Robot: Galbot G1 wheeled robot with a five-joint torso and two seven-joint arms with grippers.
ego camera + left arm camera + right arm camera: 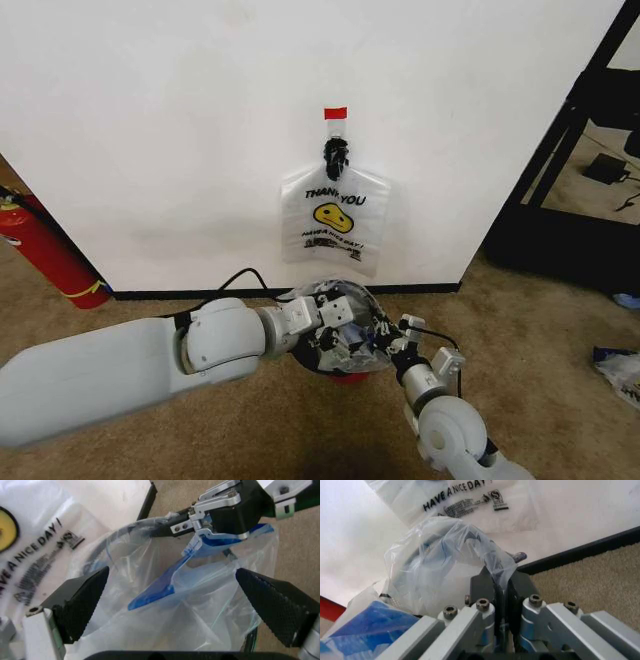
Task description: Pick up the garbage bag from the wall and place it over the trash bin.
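The garbage bag (345, 300), thin clear plastic with blue patches (155, 592), is bunched over the trash bin (350, 372), whose red base shows below. My left gripper (343, 328) hovers over the bin's mouth, open wide, its black pads (80, 603) on either side of the loose plastic. My right gripper (500, 583) is shut on a fold of the bag at the bin's right rim; it is also seen from the left wrist (215, 521), pinching by a blue patch. The wall (150, 120) stands just behind.
A flat smiley "THANK YOU" bag (334, 220) hangs on the black hook (335, 155) under red tape (335, 113). A red fire extinguisher (45, 250) leans at the left. A black shelf frame (560, 150) and loose litter (615, 365) are on the right.
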